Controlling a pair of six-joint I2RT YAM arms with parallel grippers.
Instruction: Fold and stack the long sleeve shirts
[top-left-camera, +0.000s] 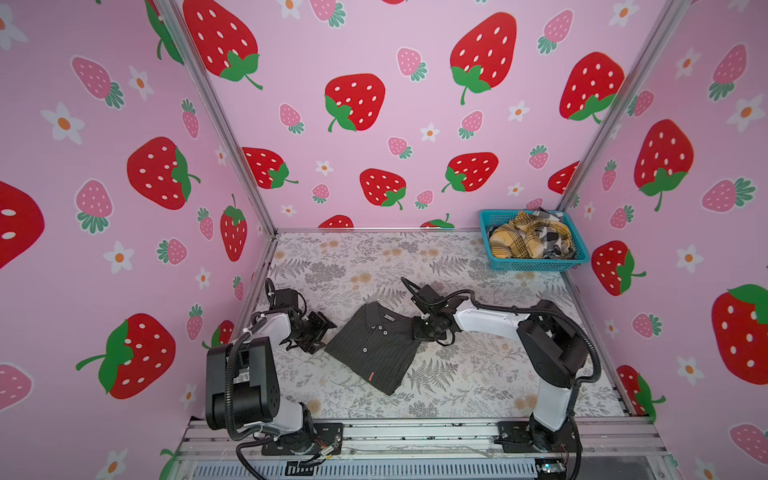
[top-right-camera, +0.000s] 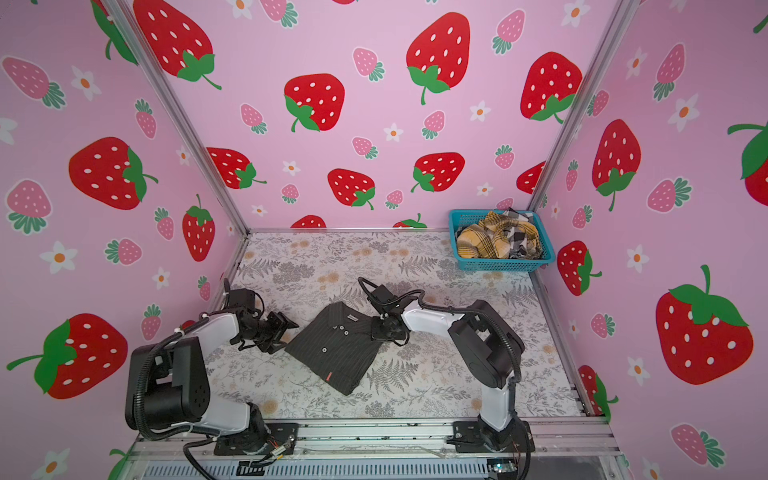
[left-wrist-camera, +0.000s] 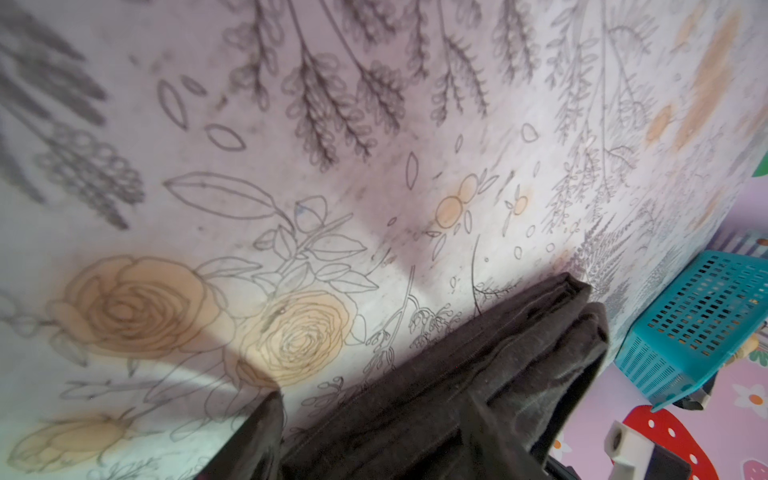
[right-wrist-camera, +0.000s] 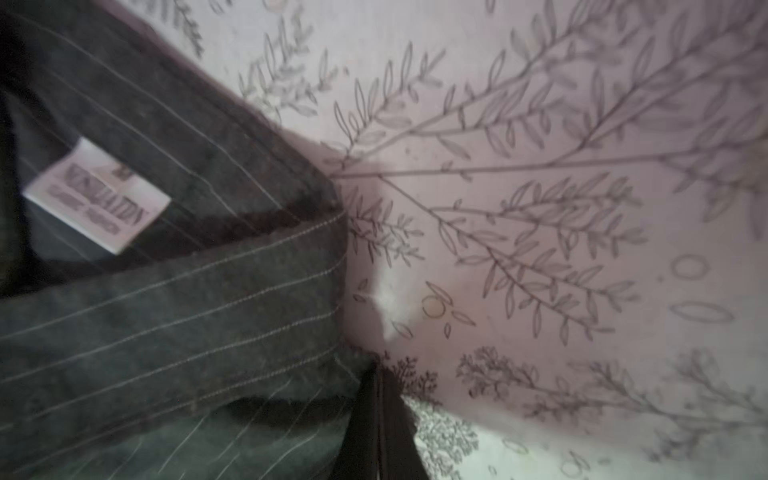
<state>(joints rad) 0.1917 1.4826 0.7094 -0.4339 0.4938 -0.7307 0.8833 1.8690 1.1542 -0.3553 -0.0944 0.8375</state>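
In both top views: folded dark charcoal pinstriped cloth shirt (top-left-camera: 374, 349) (top-right-camera: 334, 349) flat on floral-printed table (top-left-camera: 353, 257) (top-right-camera: 316, 257). Between left gripper (top-left-camera: 324, 337) (top-right-camera: 286, 337), spread and empty just beside one corner, and right gripper (top-left-camera: 415, 331) (top-right-camera: 376, 331), clenched at the collar-side edge.

Well beyond the right jaws: teal plastic mesh basket (top-left-camera: 536, 264) (top-right-camera: 500, 264) holding mustard-yellow plaid shirt (top-left-camera: 517, 239) (top-right-camera: 484, 241) and black-white check shirt (top-left-camera: 555, 239) (top-right-camera: 519, 237).

Left wrist: folded corner just ahead of the jaws.

Right wrist: jaws against the shirt's edge; cloth pinched or not, cannot tell.

Overhead stereo pair; wrist views near tabletop (top-left-camera: 374, 257)
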